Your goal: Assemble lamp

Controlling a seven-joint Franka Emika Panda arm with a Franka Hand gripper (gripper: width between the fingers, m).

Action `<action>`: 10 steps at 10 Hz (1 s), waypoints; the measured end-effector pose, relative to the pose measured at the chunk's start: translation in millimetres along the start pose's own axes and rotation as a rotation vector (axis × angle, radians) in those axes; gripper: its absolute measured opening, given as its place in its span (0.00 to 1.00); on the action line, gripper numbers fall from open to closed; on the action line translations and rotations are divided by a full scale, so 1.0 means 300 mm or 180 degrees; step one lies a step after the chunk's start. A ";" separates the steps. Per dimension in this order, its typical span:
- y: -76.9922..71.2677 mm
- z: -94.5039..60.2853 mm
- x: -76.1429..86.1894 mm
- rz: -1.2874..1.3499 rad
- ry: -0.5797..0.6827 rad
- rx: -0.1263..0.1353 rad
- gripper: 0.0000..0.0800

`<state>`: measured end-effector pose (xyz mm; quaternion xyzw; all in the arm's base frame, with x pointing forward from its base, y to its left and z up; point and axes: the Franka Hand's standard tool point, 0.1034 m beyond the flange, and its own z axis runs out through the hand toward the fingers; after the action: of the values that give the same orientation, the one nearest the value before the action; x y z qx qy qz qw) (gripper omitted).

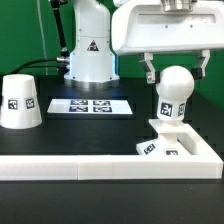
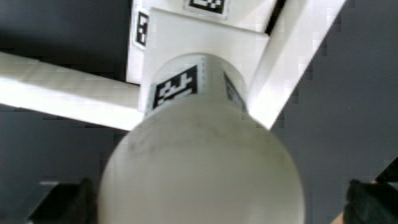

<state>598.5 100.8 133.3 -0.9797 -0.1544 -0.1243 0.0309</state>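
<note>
The white ball bulb point(image 1: 175, 92) stands upright on the flat square base point(image 1: 160, 147) at the exterior view's right, with a tag on its neck. My gripper point(image 1: 176, 70) hangs just over it, with one finger on each side of the ball's top. In the wrist view the bulb point(image 2: 205, 150) fills the space between the dark fingertips point(image 2: 64, 200), with a gap on each side. My gripper point(image 2: 214, 205) is open. The base point(image 2: 196, 40) shows beyond the bulb. The cone shade point(image 1: 20, 100) stands alone at the exterior view's left.
The marker board point(image 1: 92, 105) lies flat in the middle, in front of the arm's white pedestal point(image 1: 88, 50). The long white L-shaped wall point(image 1: 100, 166) runs along the front and beside the base.
</note>
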 end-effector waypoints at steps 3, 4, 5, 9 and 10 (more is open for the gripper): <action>0.011 0.021 0.003 -0.0111 -0.0603 0.0096 0.87; 0.020 0.027 0.017 -0.0119 -0.0700 0.0114 0.87; 0.023 0.032 0.024 -0.0116 -0.0704 0.0115 0.87; 0.025 0.037 0.021 -0.0142 -0.0683 0.0110 0.87; 0.027 0.041 0.020 -0.0161 -0.0640 0.0099 0.74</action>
<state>609.4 96.1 122.7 -0.9824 -0.1832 -0.0237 0.0273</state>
